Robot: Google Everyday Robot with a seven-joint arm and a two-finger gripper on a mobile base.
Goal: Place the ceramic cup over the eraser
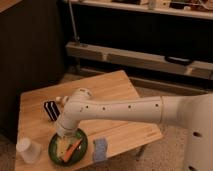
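Note:
The ceramic cup is whitish and stands upright at the front left corner of the wooden table. The eraser is a small black block with white stripes. It stands at the left of the table, just left of my arm's bend. My white arm reaches in from the right and bends down. My gripper is at its end, low over the back of the green plate, to the right of the cup and in front of the eraser. It holds neither.
The green plate holds a yellowish wedge and an orange stick. A blue square pad lies to its right near the table's front edge. Dark shelving and a bench stand behind the table.

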